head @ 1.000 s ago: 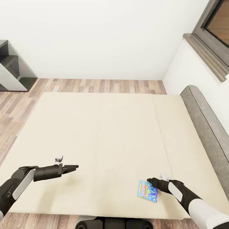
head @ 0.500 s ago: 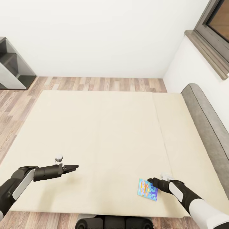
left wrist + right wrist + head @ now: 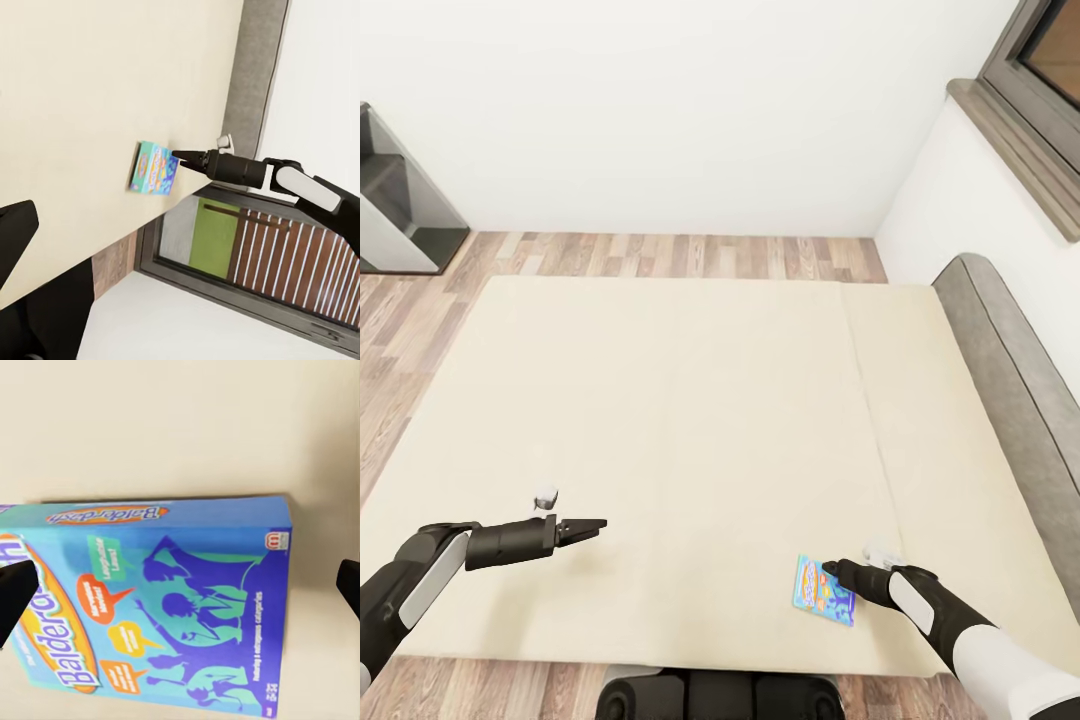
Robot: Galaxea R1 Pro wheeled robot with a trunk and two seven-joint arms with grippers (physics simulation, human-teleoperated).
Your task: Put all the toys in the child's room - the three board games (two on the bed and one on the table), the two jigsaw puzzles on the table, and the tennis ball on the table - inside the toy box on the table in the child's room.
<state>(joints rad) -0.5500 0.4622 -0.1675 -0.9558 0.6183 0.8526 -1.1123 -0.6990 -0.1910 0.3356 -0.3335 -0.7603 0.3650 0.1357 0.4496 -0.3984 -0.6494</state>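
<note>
A blue and teal board game (image 3: 823, 590) lies flat on the cream bed (image 3: 690, 400) near its front right corner. My right gripper (image 3: 832, 570) hovers at the game's right edge. In the right wrist view the game's cover (image 3: 165, 607) spreads below the fingers (image 3: 16, 589), which stand wide apart, open and holding nothing. My left gripper (image 3: 595, 525) hangs open over bare bedding at the front left, well away from the game. The left wrist view looks across the bed at the game (image 3: 154, 169) and the right gripper (image 3: 178, 155). The table, toy box and other toys are out of view.
A grey padded headboard (image 3: 1010, 360) runs along the bed's right side under a dark-framed window (image 3: 1040, 70). A grey shelf unit (image 3: 400, 210) stands on the wood floor at the far left. My base (image 3: 710, 695) sits at the bed's front edge.
The whole picture has shifted, so the camera has moved: the bed sits higher in the frame and its front edge shows more. Both arms and the board game keep their places.
</note>
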